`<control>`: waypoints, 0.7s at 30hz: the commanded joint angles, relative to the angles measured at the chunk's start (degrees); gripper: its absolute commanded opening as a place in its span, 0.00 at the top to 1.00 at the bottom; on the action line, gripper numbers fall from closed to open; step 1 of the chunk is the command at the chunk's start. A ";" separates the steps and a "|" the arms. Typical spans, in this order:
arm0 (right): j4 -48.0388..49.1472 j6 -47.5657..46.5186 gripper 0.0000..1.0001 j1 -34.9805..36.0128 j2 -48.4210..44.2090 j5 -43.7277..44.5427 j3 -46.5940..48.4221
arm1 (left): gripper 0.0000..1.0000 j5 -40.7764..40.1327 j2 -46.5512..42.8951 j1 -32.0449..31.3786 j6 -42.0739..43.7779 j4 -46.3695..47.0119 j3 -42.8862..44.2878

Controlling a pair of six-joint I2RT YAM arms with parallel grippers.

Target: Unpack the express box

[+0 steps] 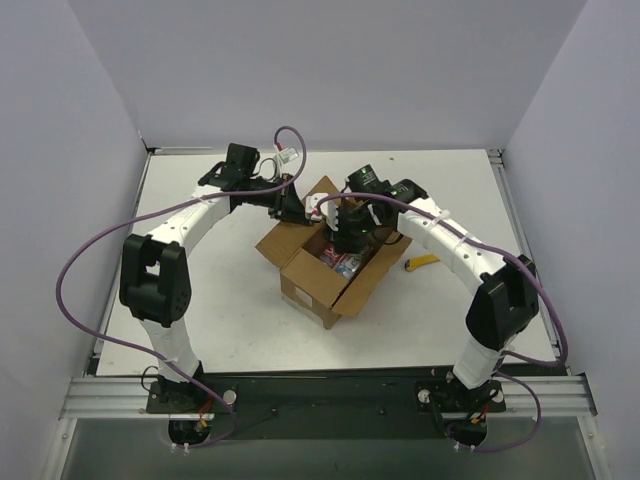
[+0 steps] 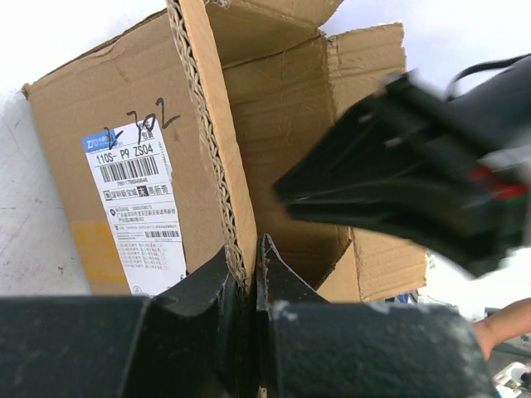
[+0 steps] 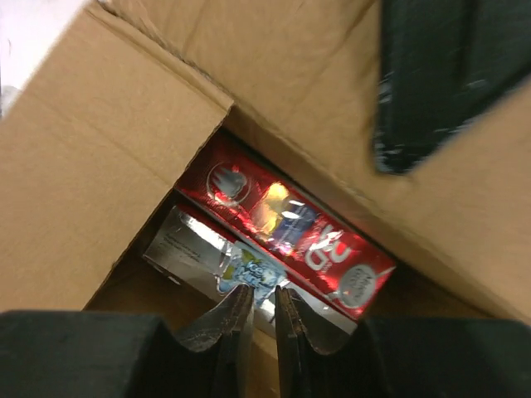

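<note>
The left claw [image 2: 249, 259] is clamped on an upright flap of the box [image 1: 312, 290], which sits open mid-counter [image 1: 240, 320]. Inside lies a red carton [image 3: 286, 222], its long axis slanting across the box. The right claw [image 3: 263, 308], parted a crack and empty, hangs just above that carton, so the right arm is the nearer one to reach in.

The top view looks steeply down from behind the arm bases over the whole counter [image 1: 220, 300]. The left wrist view peers past the left gripper [image 2: 246, 278], close against the labelled outside of the express box [image 2: 124, 124]. The right wrist view looks past the right gripper [image 3: 264, 303] down into that box, shared by all three.
</note>
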 commanded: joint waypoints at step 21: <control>-0.56 15.00 0.86 15.55 -4.73 5.34 3.79 | 0.94 -6.75 1.87 2.71 -12.56 15.29 -0.64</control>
